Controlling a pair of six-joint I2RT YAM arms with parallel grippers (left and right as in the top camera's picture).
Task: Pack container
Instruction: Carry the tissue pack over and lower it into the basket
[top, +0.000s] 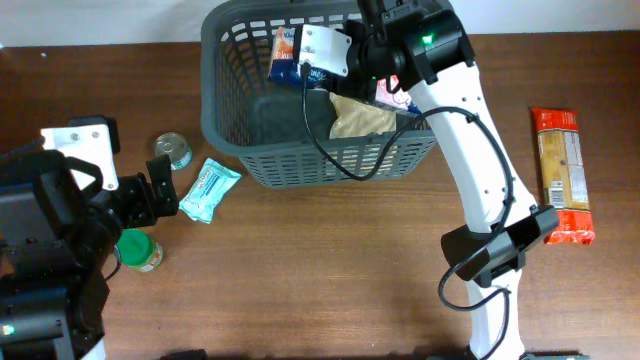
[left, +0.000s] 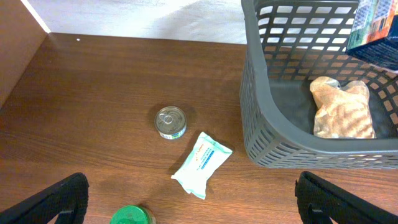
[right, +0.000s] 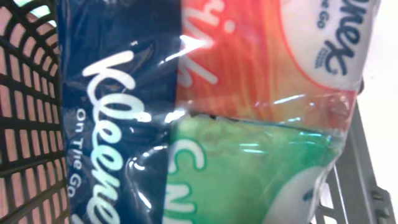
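My right gripper (top: 318, 52) is out over the container (top: 330, 165), which sits at the far side of the table. A Kleenex On The Go multipack (right: 205, 112) fills my right wrist view edge to edge. It hides my fingers, so I can't tell whether the jaws are clamped on it or already slack. My guess is the pack is that close because I'm lowering it along the lattice wall, into the free end beside the tan crinkled bag (left: 342, 109) on the floor.

My left gripper (top: 165, 190) hangs high over the wood with its jaws spread wide and nothing between them. It faces the wet-wipes pack (left: 201, 163) and the small tin can (left: 170, 122), probably lined up for the next pick. A green-lidded jar (top: 140, 250) stands just beside it. A long orange snack packet (top: 562, 175) waits well apart on my right.

The surface is dark brown wood-grain tabletop (top: 330, 270), matte and bare between the items, with a white wall (left: 155, 18) at its far edge.
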